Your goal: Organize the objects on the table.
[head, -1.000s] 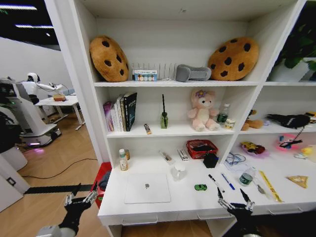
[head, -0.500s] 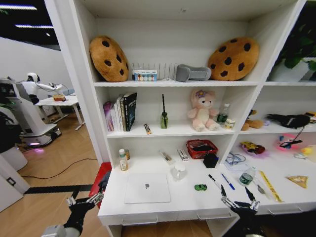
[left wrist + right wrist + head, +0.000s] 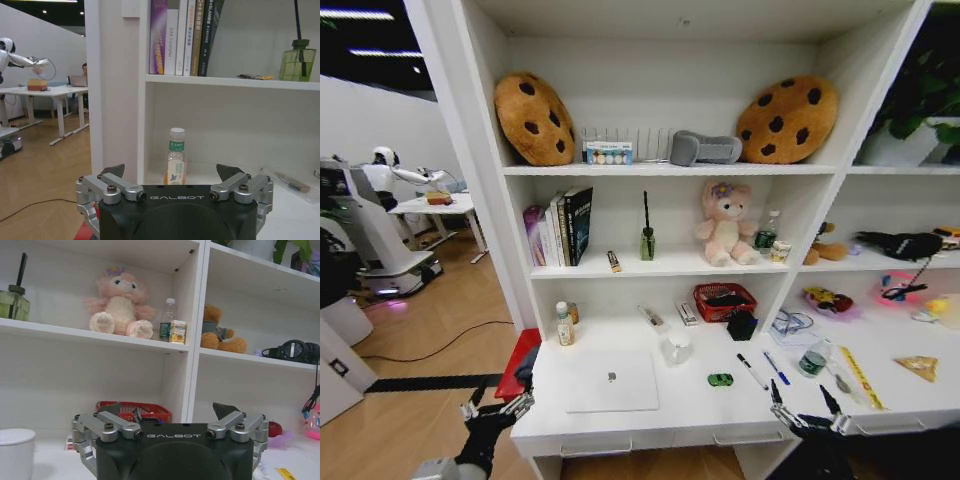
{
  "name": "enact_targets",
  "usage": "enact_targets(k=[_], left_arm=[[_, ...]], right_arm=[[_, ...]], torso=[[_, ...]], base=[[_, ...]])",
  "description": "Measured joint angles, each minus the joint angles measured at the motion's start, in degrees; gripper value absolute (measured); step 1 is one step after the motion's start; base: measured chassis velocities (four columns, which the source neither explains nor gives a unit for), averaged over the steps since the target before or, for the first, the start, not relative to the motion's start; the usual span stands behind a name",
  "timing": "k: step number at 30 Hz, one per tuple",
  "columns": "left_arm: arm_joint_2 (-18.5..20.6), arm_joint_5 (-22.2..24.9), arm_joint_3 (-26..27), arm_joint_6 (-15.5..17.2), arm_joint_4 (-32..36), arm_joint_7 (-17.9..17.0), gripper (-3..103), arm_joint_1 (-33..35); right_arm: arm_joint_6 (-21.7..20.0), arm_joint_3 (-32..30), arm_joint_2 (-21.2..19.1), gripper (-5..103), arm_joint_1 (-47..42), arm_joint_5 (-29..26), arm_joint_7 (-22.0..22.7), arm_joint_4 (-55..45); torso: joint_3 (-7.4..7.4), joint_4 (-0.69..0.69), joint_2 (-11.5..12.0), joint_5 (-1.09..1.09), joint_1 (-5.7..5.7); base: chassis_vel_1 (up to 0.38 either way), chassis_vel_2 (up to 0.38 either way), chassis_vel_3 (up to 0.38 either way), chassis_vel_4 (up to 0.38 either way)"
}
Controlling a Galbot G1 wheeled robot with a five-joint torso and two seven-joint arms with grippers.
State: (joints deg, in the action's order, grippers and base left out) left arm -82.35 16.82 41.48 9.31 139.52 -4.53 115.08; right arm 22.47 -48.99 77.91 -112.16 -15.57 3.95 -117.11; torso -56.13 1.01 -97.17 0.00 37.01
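Observation:
A thin silver laptop (image 3: 612,380) lies shut on the left part of the white table (image 3: 670,418). To its right sit a tiny green toy car (image 3: 720,380), a black pen (image 3: 752,371), a blue pen (image 3: 776,367) and a clear plastic bottle. My left gripper (image 3: 498,402) is open, well above table height, off the table's front left corner. My right gripper (image 3: 808,408) is open at the front edge, below the pens. Both wrist views show spread fingers with nothing between them: left gripper (image 3: 173,172), right gripper (image 3: 167,410).
A small bottle (image 3: 561,325), a white jar (image 3: 675,348), a red basket (image 3: 725,300) and a black cup (image 3: 741,326) stand at the back of the table. Shelves above hold books (image 3: 558,228), a plush toy (image 3: 724,225) and cookie cushions (image 3: 533,118). Open floor lies left.
The whole head view has shifted slightly, so the camera moved. Both grippers sit a little lower and farther right in the picture, still open and empty.

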Motion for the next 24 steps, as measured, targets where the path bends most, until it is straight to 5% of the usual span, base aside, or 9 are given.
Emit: enact_targets(k=[18, 24], left_arm=[[-0.3, -0.5, -0.9, 0.0, -0.6, 0.0, 100, -0.2], [-0.6, -0.6, -1.1, 0.0, -0.7, 0.1, 100, -0.2]], right_arm=[[0.8, 0.6, -0.7, 100, 1.3, 0.4, -2.0, 1.3], [0.5, 1.1, -2.9, 100, 2.8, 0.0, -6.1, 1.9]], torso=[[-0.01, 0.02, 0.0, -0.07, 0.02], [0.00, -0.01, 0.0, 0.04, 0.00]], base=[[-0.275, -0.276, 0.283, 0.274], [-0.364, -0.357, 0.347, 0.348]])
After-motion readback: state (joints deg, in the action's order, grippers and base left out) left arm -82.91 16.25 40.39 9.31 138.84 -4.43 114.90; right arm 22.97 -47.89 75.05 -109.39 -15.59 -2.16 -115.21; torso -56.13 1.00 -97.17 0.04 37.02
